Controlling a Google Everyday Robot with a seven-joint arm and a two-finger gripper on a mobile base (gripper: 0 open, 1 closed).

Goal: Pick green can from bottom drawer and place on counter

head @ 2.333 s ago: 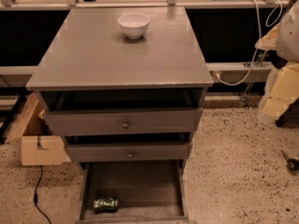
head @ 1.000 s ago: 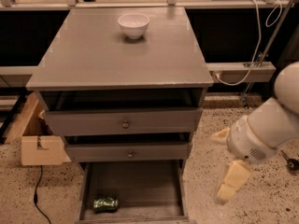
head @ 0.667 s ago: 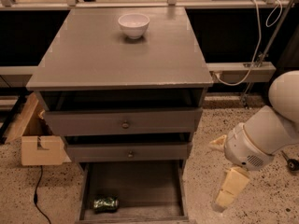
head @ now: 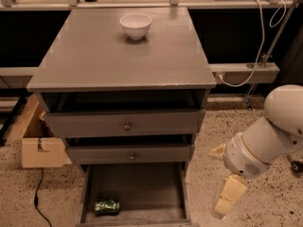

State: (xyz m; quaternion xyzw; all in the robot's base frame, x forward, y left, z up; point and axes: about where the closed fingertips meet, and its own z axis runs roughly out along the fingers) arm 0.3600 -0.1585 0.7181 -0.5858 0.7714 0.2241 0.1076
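The green can (head: 106, 206) lies on its side at the front left of the open bottom drawer (head: 142, 186). The grey counter (head: 118, 56) carries a white bowl (head: 136, 25) near its back edge. My gripper (head: 222, 174) hangs low at the right of the cabinet, beside the bottom drawer's right side and outside it. Its pale yellow fingers (head: 229, 195) stand apart with nothing between them. The gripper is well to the right of the can and apart from it.
Two grey drawers with round knobs (head: 127, 126) stand slightly pulled out above the bottom drawer. A cardboard box (head: 40, 148) sits on the speckled floor at the left, with a black cable (head: 37, 202) beside it. A rail with a white cable (head: 246, 72) runs behind on the right.
My arm has come down from the upper right edge to beside the bottom drawer and has drifted slightly lower and left. The can and the bowl have not moved.
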